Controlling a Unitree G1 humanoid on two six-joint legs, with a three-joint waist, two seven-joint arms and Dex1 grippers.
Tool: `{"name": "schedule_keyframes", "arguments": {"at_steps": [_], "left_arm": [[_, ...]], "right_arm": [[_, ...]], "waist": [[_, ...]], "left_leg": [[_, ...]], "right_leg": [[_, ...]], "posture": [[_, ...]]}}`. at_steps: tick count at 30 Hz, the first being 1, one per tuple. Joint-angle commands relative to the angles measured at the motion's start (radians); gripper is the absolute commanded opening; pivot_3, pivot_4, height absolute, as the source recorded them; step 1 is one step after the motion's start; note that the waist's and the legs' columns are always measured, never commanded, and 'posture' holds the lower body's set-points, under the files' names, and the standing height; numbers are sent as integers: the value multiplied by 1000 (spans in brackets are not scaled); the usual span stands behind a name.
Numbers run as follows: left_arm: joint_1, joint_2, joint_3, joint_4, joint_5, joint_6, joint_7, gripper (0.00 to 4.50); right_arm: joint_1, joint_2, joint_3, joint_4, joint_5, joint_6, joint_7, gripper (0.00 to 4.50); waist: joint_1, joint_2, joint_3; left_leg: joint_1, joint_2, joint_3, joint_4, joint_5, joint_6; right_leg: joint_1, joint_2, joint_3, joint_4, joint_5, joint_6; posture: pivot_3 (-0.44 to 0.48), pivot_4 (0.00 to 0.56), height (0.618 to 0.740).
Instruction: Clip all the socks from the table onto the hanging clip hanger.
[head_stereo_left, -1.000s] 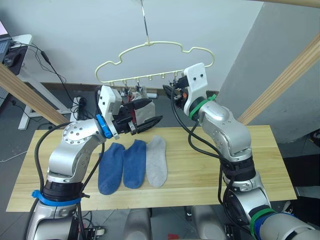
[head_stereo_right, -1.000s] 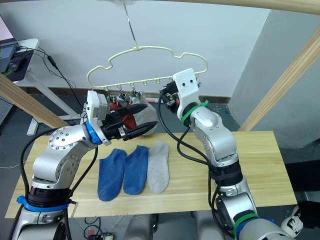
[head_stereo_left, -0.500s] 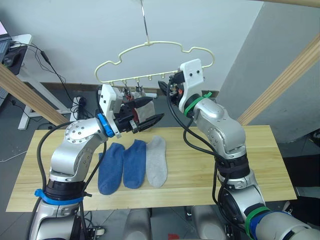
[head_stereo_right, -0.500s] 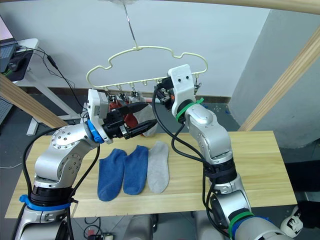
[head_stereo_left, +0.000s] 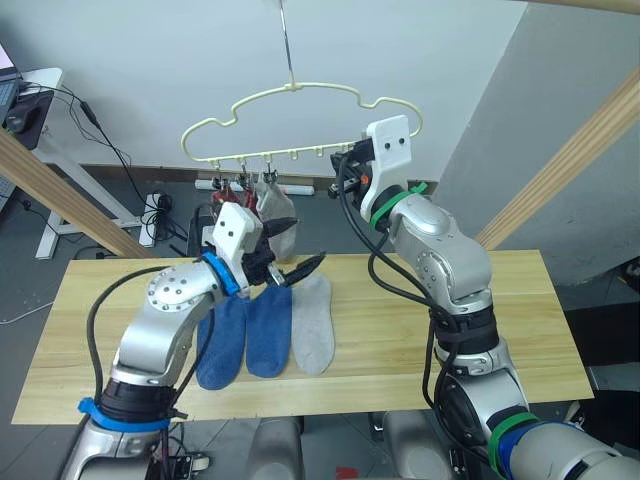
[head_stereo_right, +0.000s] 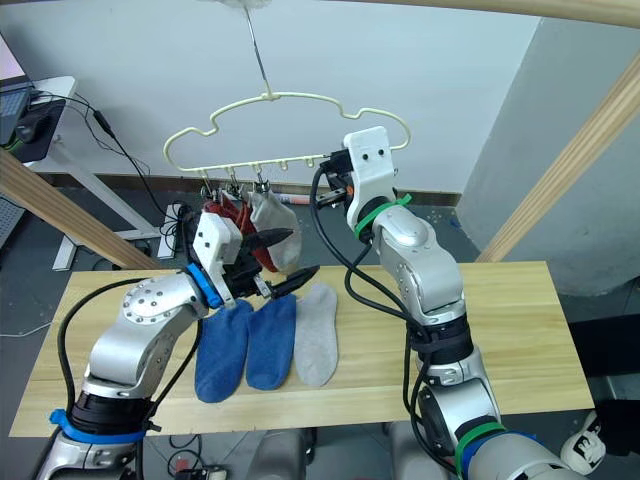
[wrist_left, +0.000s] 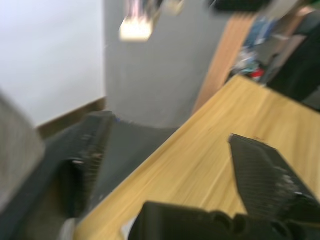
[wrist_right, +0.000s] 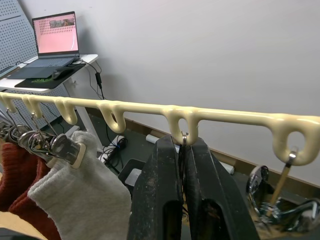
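Socks split two ways: two blue knit ankle socks (head_stereo_left: 245, 330) and one light grey sock (head_stereo_left: 314, 322) lie side by side on the long pale-plank bench (head_stereo_left: 420, 330); another light grey sock (head_stereo_right: 268, 226) and dark red socks (head_stereo_right: 232, 215) hang clipped at the left end of the pale-yellow wavy wire hanger (head_stereo_left: 290, 122). Left claw (head_stereo_left: 292, 258) hovers above the bench socks, spread wide, empty. Right claw (wrist_right: 182, 170) is closed on a small silver clip (wrist_right: 184, 142) under the hanger bar.
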Motion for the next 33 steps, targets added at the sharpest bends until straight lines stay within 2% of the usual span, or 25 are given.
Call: {"name": "schedule_keyframes", "arguments": {"at_steps": [1,6,13,16,22,29,33], "left_arm": [[48,-41,-70,40,73,15,57,4456],[47,-101,-150,219,185,-38,114,4456],[29,-150,-178,404,267,-129,143,4456],[13,-153,-184,472,279,-183,116,3922],[14,-146,-178,542,292,-285,85,2107],[43,-125,-148,531,276,-404,51,34],[64,-115,-89,476,237,-473,57,34]], "right_arm": [[-32,4,-5,-11,18,-26,4,0],[-33,3,-3,-10,18,-28,5,0],[-28,8,-1,-18,18,-24,0,0],[-29,11,-1,-18,18,-22,-3,0],[-18,16,3,-34,17,-16,-9,0],[-9,16,12,-59,18,-2,-5,0],[-5,16,12,-64,18,0,-8,0]], "waist": [[0,0,0],[0,0,0],[-1,0,0],[-3,0,0],[-8,0,0],[-15,0,0],[-23,0,0]], "left_leg": [[0,0,0,0,0,0],[-1,0,0,0,0,0],[-1,0,0,0,0,0],[-1,0,0,0,0,0],[-1,0,0,0,0,0],[-1,0,0,0,0,0],[-1,0,0,0,0,0]], "right_leg": [[0,0,0,0,0,0],[-1,0,0,1,0,0],[-2,0,0,1,0,0],[-2,0,0,1,0,0],[-2,0,0,1,0,0],[-1,-1,0,1,0,-1],[-2,-1,0,1,0,0]], "posture": [[-59,317,721],[-72,318,721],[-92,318,721],[-95,322,721],[-105,310,721],[-110,300,721],[-111,301,721]]}}
